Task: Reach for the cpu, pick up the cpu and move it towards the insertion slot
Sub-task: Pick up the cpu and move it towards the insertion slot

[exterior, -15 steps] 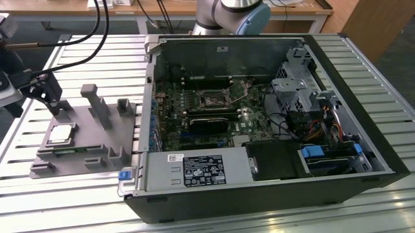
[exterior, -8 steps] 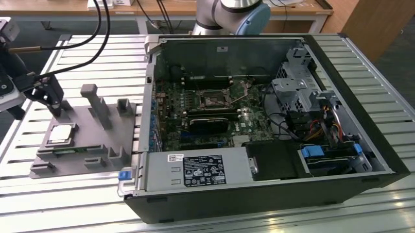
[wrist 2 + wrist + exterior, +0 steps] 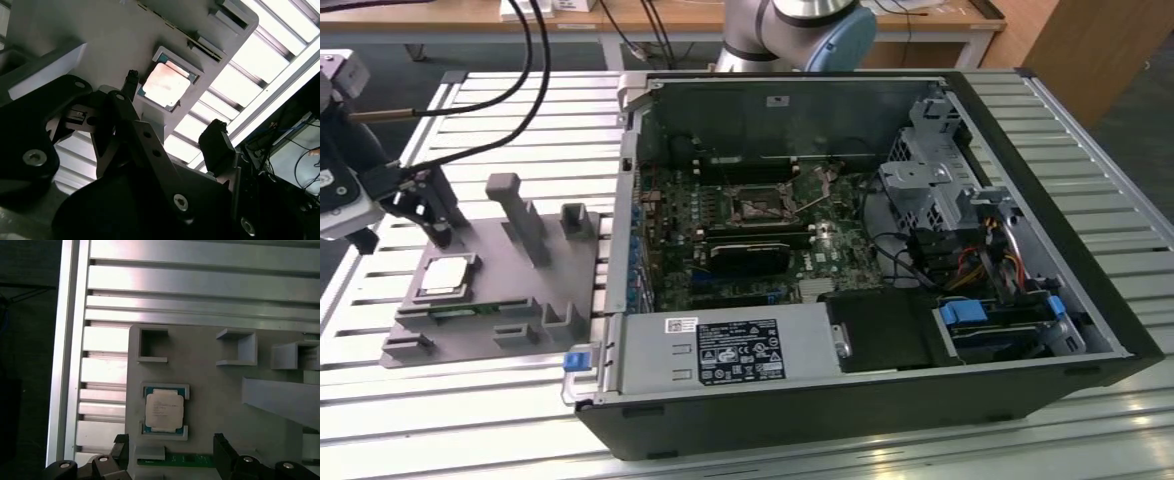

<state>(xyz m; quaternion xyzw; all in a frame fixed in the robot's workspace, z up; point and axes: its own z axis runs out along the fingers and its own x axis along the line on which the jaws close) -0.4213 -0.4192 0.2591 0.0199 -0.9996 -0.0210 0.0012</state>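
I count one cpu (image 3: 163, 410) on the grey fixture (image 3: 210, 390), one insertion slot (image 3: 757, 205) past the case wall (image 3: 630, 200); gripper (image 3: 170, 445) spread.

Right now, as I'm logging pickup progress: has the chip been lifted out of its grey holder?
No, the chip lies flat in its recess on the grey holder, ungripped.

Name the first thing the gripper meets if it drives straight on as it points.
Probably the grey fixture right by the cpu, perhaps the cpu itself; the open gripper points down at that spot, depth unclear.
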